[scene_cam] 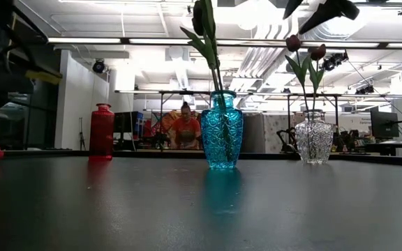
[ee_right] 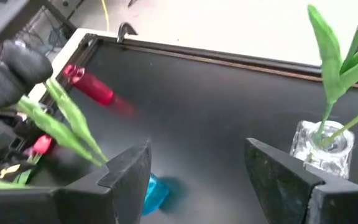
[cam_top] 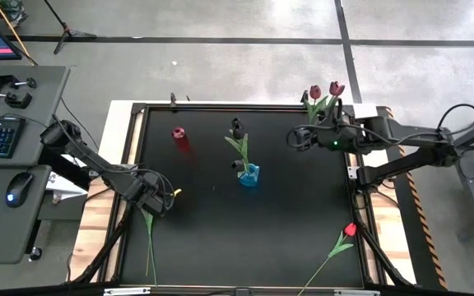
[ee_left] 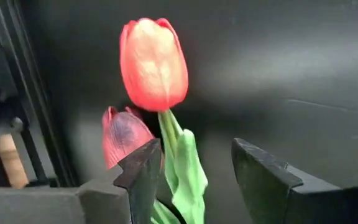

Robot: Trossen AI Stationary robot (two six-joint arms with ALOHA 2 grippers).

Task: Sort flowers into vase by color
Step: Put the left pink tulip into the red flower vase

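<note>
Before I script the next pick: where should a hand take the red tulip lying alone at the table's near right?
Grip the thin green stem mid-length, coming straight down from above. The red tulip lies flat on the table, so fingers should straddle the stem crosswise, sparing the soft head.

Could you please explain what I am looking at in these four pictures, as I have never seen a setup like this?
Two dark robot arms work at a black table. One picture looks straight down, one looks level across the tabletop, and two come from cameras on the arms' wrists. On the table stand a red vase, a blue vase holding two dark tulips, and a clear vase holding two maroon tulips. A loose red tulip lies on the right arm's side. The left tool is open around a second red tulip; the right tool is open and empty.
</note>
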